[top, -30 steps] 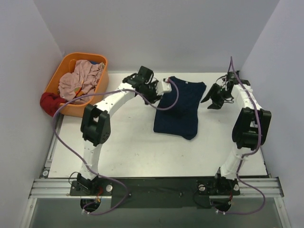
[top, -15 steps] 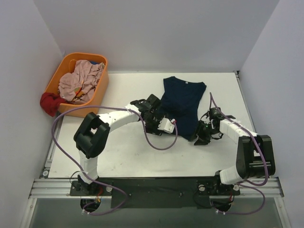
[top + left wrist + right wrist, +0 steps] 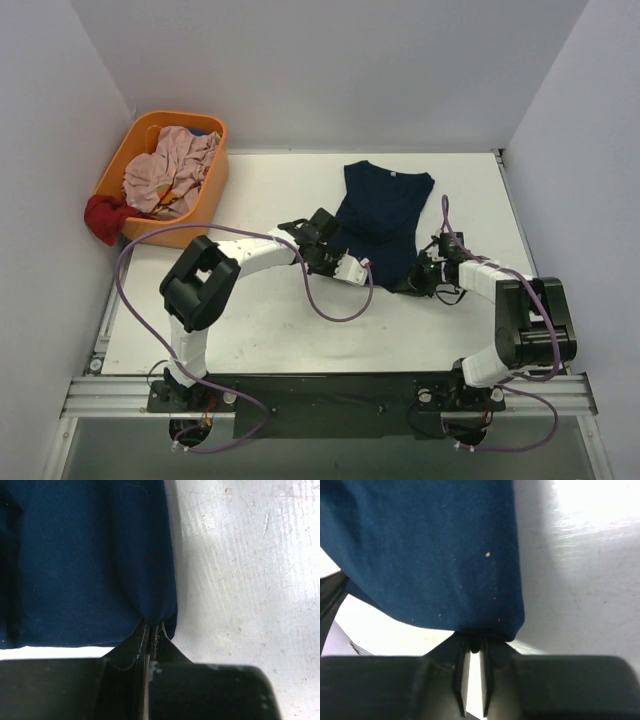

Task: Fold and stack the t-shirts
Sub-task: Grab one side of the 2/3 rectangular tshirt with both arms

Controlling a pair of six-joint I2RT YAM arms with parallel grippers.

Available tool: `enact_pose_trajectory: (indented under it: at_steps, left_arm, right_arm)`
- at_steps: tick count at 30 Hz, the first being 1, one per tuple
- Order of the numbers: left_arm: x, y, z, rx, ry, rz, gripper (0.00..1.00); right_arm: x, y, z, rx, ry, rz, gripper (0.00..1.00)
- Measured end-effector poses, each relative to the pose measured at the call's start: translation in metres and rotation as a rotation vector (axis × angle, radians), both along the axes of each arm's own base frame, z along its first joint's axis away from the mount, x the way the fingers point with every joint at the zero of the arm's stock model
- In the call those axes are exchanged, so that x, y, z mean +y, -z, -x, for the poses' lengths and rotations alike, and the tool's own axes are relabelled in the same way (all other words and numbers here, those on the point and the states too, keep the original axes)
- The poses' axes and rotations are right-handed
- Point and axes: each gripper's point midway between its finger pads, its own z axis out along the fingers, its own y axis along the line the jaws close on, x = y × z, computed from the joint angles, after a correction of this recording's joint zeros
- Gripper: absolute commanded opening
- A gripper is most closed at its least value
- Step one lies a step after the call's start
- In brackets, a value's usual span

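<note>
White scuffed table (image 3: 280,325) | pale lilac walls (image 3: 330,70) | navy t-shirt (image 3: 385,210) on it

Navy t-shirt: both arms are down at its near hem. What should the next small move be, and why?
Probably raise both corners a little together, ready to carry the hem toward the collar. The left fingers and right fingers each look pinched shut on a near corner of the navy t-shirt, which lies spread out.

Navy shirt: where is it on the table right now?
Top view: the navy shirt lies right of centre on the table, clear of the orange basket at the back left. The left gripper and right gripper pinch its near corners.
</note>
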Motion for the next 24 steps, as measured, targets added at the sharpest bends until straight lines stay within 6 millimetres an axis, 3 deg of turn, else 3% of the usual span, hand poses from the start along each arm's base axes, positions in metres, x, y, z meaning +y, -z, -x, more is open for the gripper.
enact_pose_trajectory:
  at_steps: [7, 11, 14, 20, 24]
  left_arm:
    - [0.007, -0.007, -0.007, 0.017, -0.035, -0.005, 0.0]
    - [0.017, -0.021, -0.022, 0.034, -0.07, 0.006, 0.0]
    - [0.023, -0.026, -0.023, 0.059, -0.067, 0.009, 0.0]
    - [0.042, -0.018, 0.009, 0.179, -0.034, -0.062, 0.0]
    - [0.062, -0.012, 0.035, 0.245, -0.03, -0.12, 0.0]
  right_arm:
    - [-0.013, 0.002, 0.002, 0.007, 0.011, -0.026, 0.0]
    - [-0.028, -0.006, 0.018, 0.036, -0.017, -0.012, 0.0]
    - [-0.023, -0.015, 0.031, 0.057, -0.087, -0.034, 0.0]
    - [-0.001, -0.028, 0.061, 0.161, -0.235, -0.048, 0.0]
    - [0.023, -0.025, 0.093, 0.28, -0.322, -0.074, 0.0]
